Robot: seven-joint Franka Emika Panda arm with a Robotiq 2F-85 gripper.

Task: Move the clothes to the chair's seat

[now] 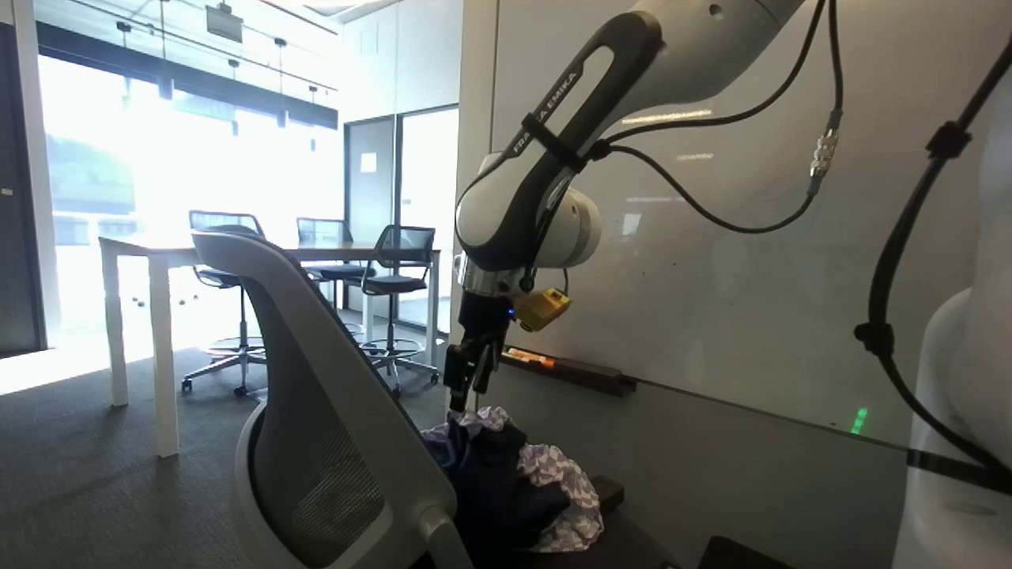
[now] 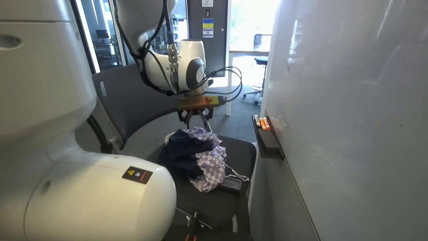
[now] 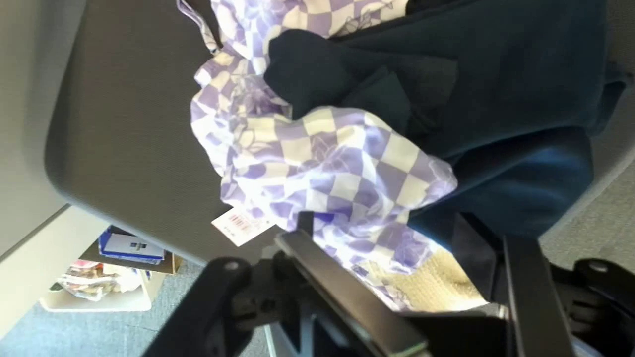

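The clothes (image 2: 187, 152) lie in a heap on the dark chair's seat (image 2: 238, 152), a navy garment beside a purple-and-white checked piece. They also show in an exterior view (image 1: 506, 482), partly behind the light-grey backrest, and fill much of the wrist view (image 3: 342, 158). A white price tag (image 3: 241, 225) sticks out from the checked piece. My gripper (image 3: 387, 223) is open, its fingers wide apart with checked cloth showing between and beyond them. In both exterior views the gripper (image 1: 468, 397) points down just over the heap (image 2: 199, 128); I cannot tell whether the tips touch the cloth.
The chair's backrest (image 1: 316, 379) rises close beside the arm. A whiteboard (image 2: 351, 117) with a marker tray (image 2: 269, 140) stands along the seat's other side. A white table (image 1: 158, 261) with black chairs is farther back. Boxes (image 3: 134, 248) stand on the floor.
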